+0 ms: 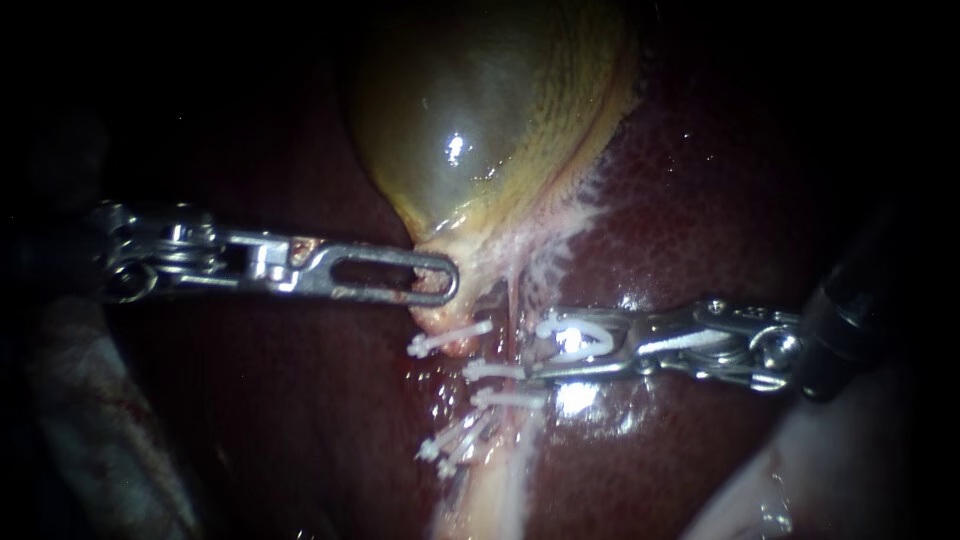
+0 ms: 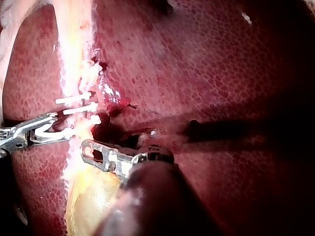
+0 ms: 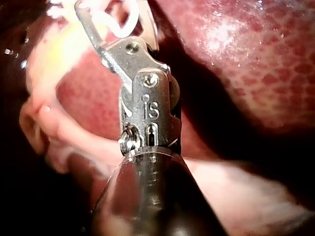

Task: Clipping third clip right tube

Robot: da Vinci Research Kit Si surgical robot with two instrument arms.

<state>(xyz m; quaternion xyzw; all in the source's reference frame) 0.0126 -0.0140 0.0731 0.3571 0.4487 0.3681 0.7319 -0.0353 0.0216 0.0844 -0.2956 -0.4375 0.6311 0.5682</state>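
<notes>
No legible text, label, number or sign on liver (image 1: 700, 200), gallbladder (image 1: 480, 110) or clips (image 1: 505, 398).

Three cameras share the white clip (image 1: 572, 337).

Light pools on the middle of the scene and fades to near black toward every edge of the endoscope view, so what lies beyond cannot be made out. The ground that carries everything is the liver (image 1: 690, 210), dark red, mottled and wet, with bright glints (image 1: 575, 398) where the light strikes. The gallbladder (image 1: 480, 110), greenish and glossy, lies at the liver's upper edge and bears one sharp highlight. Pale, blood-streaked material (image 1: 90, 400) shows dimly at the lower left corner and a pale fold (image 1: 800, 470) at the lower right; neither can be identified.
</notes>
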